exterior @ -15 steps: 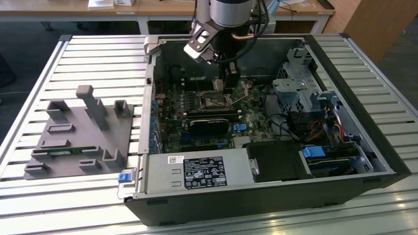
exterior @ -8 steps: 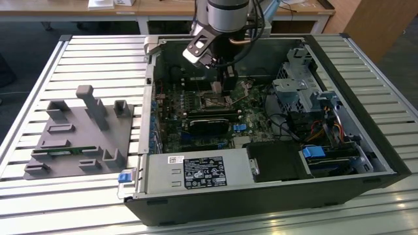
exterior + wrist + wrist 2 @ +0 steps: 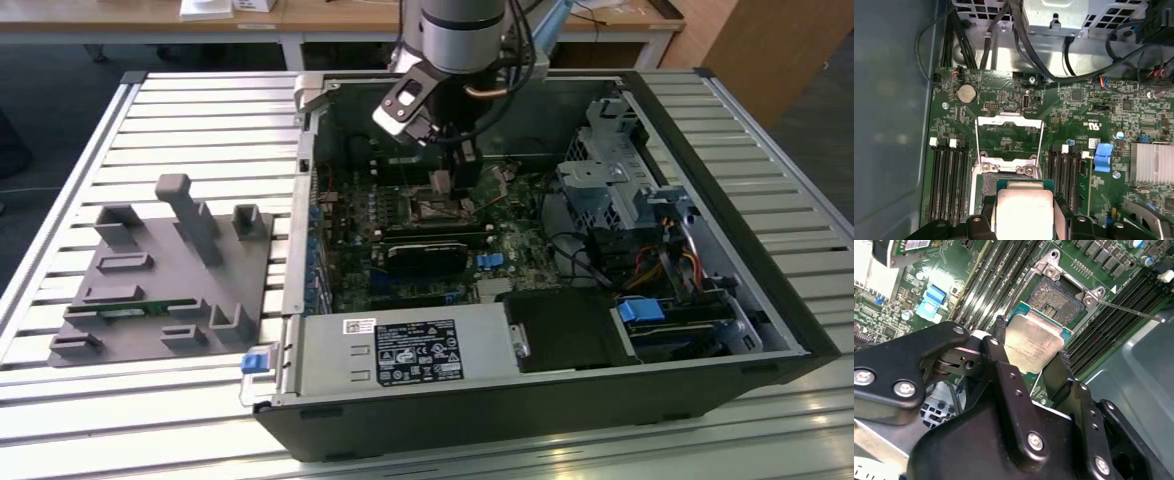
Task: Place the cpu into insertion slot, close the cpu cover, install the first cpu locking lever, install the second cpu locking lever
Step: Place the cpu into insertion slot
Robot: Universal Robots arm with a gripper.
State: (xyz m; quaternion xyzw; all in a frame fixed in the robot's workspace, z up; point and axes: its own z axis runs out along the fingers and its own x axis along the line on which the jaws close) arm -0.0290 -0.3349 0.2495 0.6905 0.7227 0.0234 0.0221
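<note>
**Silvery cpu (image 3: 1036, 340) held at the edge of the open insertion slot (image 3: 1058, 292)**

Black fingers (image 3: 1004, 365) of the pincer (image 3: 1031, 342) are clenched on two opposite edges of the cpu, whose pale metal face is turned towards both wrist cameras. In the second wrist view the chip sits just beside the insertion slot and overlaps its near rim, while the slot's dark centre lies uncovered. Whether the chip touches the rim cannot be told.

In the first wrist view the cpu cover (image 3: 1009, 120) is swung open, its silvery frame lying away from the slot over the green motherboard (image 3: 1074, 100). Rows of memory slots (image 3: 949, 185) flank it on both sides. A thin locking lever (image 3: 1131, 310) juts out sideways from the slot's corner, across the dark memory slots.

In the exterior view the arm reaches down into the open computer case (image 3: 761, 320), with the pincer low over the board near the back of the case. The case lies on a slatted metal tabletop (image 3: 200, 120). A grey fixture (image 3: 160, 280) sits close beside it, towards the exterior view's left.
</note>
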